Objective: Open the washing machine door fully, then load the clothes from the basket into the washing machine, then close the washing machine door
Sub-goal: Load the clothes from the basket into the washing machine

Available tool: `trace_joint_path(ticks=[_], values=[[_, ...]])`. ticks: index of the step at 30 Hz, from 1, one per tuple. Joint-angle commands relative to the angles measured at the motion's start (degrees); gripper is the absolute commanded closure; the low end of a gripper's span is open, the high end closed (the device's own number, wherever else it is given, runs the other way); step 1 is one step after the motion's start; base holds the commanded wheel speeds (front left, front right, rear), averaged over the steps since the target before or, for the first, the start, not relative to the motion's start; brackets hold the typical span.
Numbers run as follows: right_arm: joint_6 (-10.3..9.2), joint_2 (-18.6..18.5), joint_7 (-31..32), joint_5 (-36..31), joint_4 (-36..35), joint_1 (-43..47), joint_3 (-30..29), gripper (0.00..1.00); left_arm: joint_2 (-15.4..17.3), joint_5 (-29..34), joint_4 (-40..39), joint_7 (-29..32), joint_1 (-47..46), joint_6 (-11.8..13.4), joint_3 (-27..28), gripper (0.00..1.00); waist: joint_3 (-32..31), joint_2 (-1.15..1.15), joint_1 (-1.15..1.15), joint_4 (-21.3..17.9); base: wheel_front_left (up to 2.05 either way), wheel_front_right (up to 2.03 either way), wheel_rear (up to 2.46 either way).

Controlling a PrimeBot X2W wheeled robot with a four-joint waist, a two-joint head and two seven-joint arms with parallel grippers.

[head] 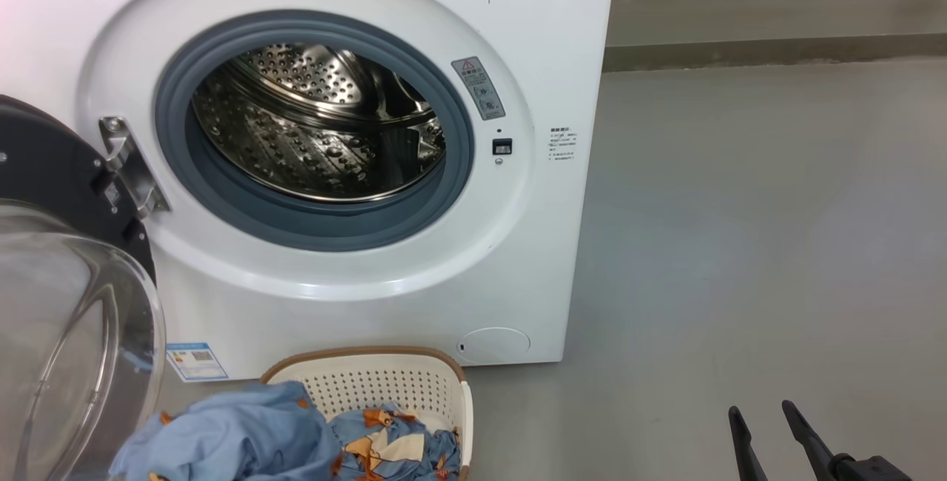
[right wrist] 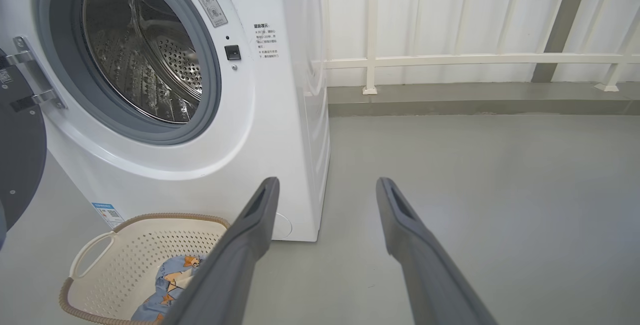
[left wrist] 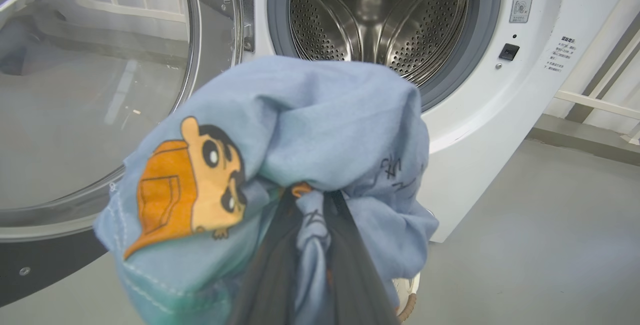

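At the far left, the large round glossy black door with its bulging clear glass window is swung wide on its hinge, well away from the opening, so loading is judged to be the step in hand. Just right of it, a light blue soft garment printed with an orange-brown cartoon figure is pinched between the nearly closed long dark fingers of the left gripper. The garment is bunched over the fingertips and is held by the basket's left side, below and in front of the drum mouth. To do this well, the bundle should be lifted over the grey rubber ring and pushed deep into the drum before it is let go, since a fold left trailing on the ring would likely foul the door at closing. The glass door on the left should also be avoided.

The small cream perforated plastic basket with brown rim trim stands on the floor just in front of the machine's base, and one more crumpled blue printed piece is seen lying in it. In the perforated steel drum of the big white front-loading washing machine, only bare metal is seen.

At the near right, the right gripper hovers over grey floor, fingers spread wide — nothing is held.
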Motion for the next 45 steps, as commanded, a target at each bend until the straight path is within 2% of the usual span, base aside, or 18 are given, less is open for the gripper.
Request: trace_joint_path(ticks=[1,17,30,34,45], values=[[-0.06,-0.70,-0.28,-0.41,-1.17,-1.06,1.26,0.00,0.72,0.49,-1.70,-0.53,-0.97,0.51,1.61,1.00,-0.18,0.00,0.00,0.12,0.00,0.00,0.00],[-0.06,-0.70,-0.28,-0.07,-1.06,-1.59,1.93,0.00,0.72,-0.12,-2.27,-0.53,-0.55,0.97,1.31,1.00,-0.32,0.00,0.00,-0.22,0.00,0.00,0.00],[-0.06,-0.70,-0.28,0.41,-1.72,-2.32,2.77,0.00,0.72,-0.19,-1.59,-0.53,-2.37,0.84,1.13,1.00,1.56,0.00,0.00,-2.92,0.00,0.00,0.00],[-0.06,-0.70,-0.28,0.45,-1.82,-2.94,3.05,0.00,0.72,-1.02,-0.42,-0.53,-4.66,0.56,0.95,1.00,2.60,0.00,0.00,-4.60,0.00,0.00,0.00],[-0.06,-0.70,-0.28,1.96,-2.60,-5.60,4.56,0.00,1.27,0.72,4.50,-0.53,-19.29,-0.24,3.43,1.00,9.36,0.00,0.00,-10.39,0.00,0.00,0.00]])
